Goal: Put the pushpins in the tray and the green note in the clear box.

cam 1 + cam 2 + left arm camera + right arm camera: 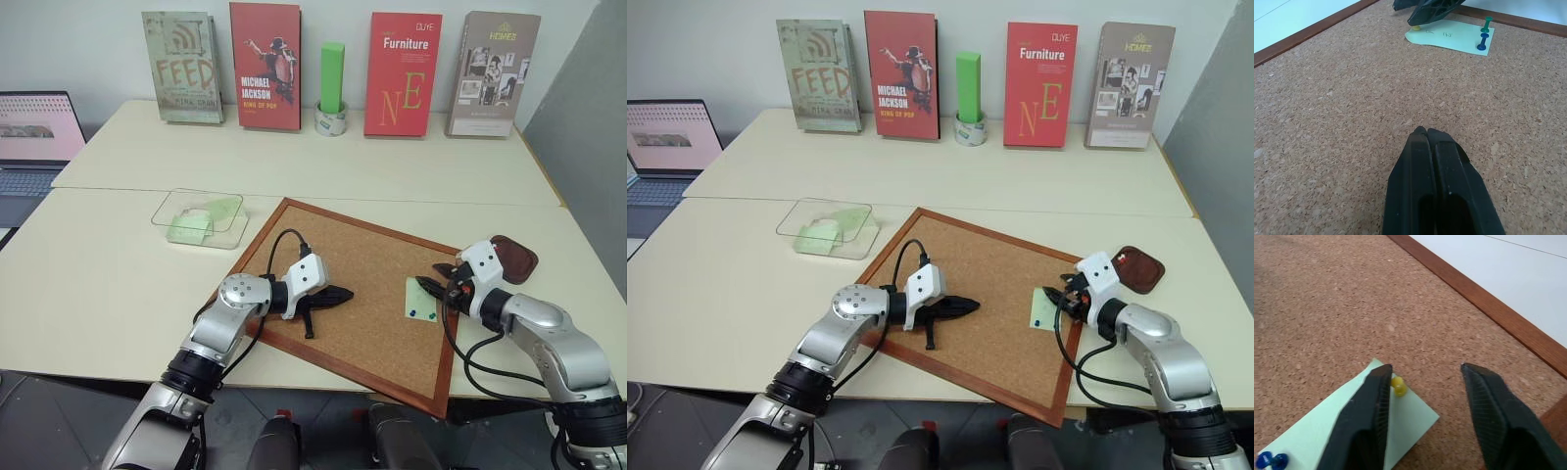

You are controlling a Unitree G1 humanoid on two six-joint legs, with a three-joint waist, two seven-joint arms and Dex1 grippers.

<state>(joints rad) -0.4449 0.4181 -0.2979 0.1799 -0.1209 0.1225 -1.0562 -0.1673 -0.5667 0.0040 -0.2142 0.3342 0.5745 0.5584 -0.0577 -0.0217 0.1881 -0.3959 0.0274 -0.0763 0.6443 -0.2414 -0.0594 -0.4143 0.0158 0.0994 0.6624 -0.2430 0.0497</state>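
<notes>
So far little is being finished: the green note (421,299) is lying pinned to the corkboard (372,294), the right gripper (1425,382) is straddling a yellow pushpin (1398,386) with fingers parted, the left gripper (1426,132) is resting clenched and empty, the tray (514,259) is waiting beside the board.

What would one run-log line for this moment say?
right claw: open around yellow pushpin | green note: pinned on corkboard | left claw: shut | tray: no pins seen

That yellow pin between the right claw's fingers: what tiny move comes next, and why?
Probably close the right gripper on the yellow pushpin. Its jaws stand open astride the pin, one finger already beside it, and the pin is still stuck in the green note on the corkboard.
</notes>
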